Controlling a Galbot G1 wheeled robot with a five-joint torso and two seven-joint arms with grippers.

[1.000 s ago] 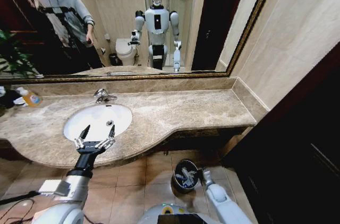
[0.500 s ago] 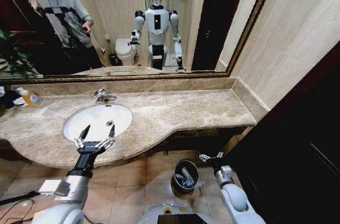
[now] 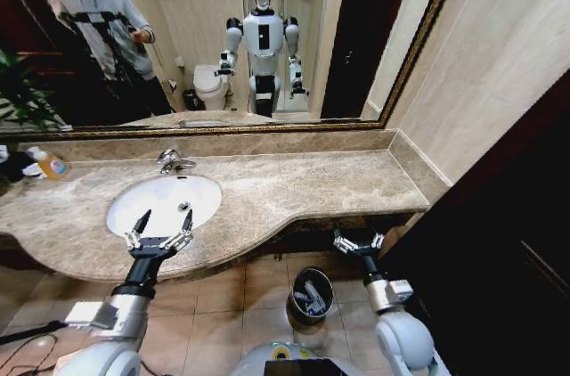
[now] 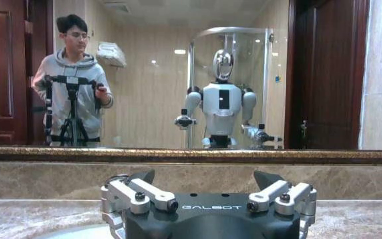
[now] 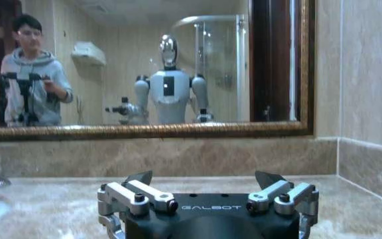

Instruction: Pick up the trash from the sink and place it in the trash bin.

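at the far left of the worktop an orange-labelled bottle is seen. next comes the sink, a white bowl set in the brown marble, with a shiny tap behind it. the inside of the sink looks bare and white. the left gripper is held over the front rim of the sink, with its fingers spread wide and nothing between them. further right, down on the tiled floor below the worktop edge, the trash bin is found, and the trash is seen lying inside it as small pale bits. the right gripper is held up just right of the bin, close to the front edge of the worktop, with its fingers also spread wide and nothing held.
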